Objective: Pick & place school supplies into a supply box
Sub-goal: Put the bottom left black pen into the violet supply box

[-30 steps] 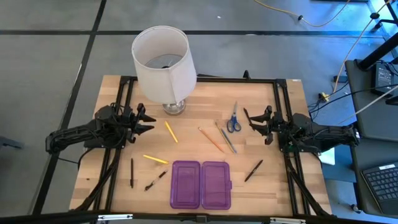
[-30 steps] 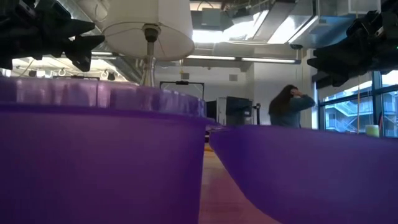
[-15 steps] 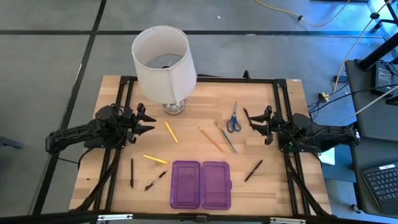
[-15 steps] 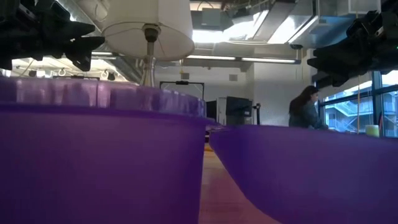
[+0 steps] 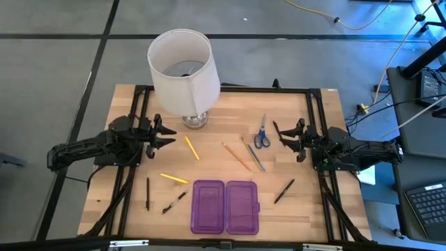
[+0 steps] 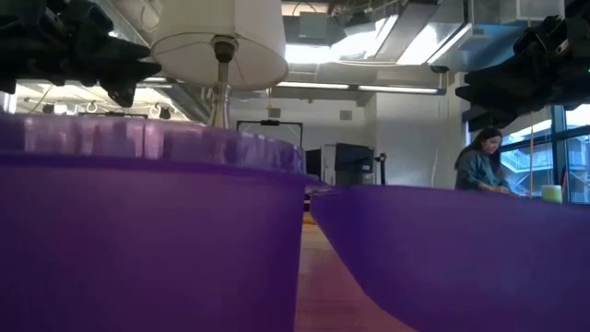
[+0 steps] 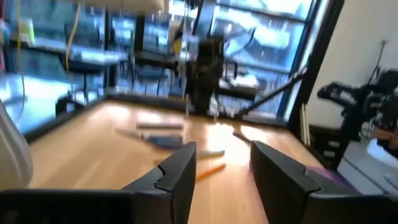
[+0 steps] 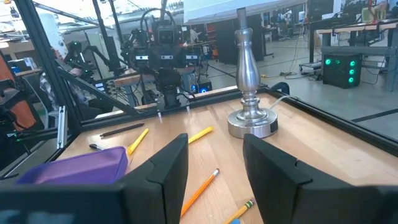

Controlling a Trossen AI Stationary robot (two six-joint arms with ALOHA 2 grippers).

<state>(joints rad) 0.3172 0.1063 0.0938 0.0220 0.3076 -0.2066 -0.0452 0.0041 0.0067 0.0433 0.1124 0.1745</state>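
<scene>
High view, left arm: the left gripper (image 5: 164,135) was held above the table's (image 5: 320,209) left side, near the lamp (image 5: 180,70), pointed toward a yellow pencil (image 5: 191,147); its fingers (image 7: 177,171) were seen parted with nothing between them, judged a pose for lining up on that pencil.
Left-side supplies: a dark pen (image 5: 147,193), a second yellow pencil (image 5: 173,178) and another dark pen (image 5: 175,201) were laid loose on the wood, well apart, none yet in the case.
Supply box: the purple pencil case (image 5: 225,206) was laid open flat at the front edge, midway between the arms, judged so placed that either arm could reach it; two rounded, translucent halves were seen, both apparently empty.
Low view: the case walls (image 6: 138,240) were found to fill the picture's lower half, so its inside could not be checked there.
Centre supplies: an orange pencil (image 5: 236,157) and a greyish pencil (image 5: 253,155) were laid slantwise behind the case, with blue-handled scissors (image 5: 261,133) just beyond them.
Right side: a dark pen (image 5: 283,190) was left beside the case's right end.
Right arm: the right gripper (image 5: 287,139) was held waiting just right of the scissors, its fingers (image 8: 158,168) spread and gripping nothing.
</scene>
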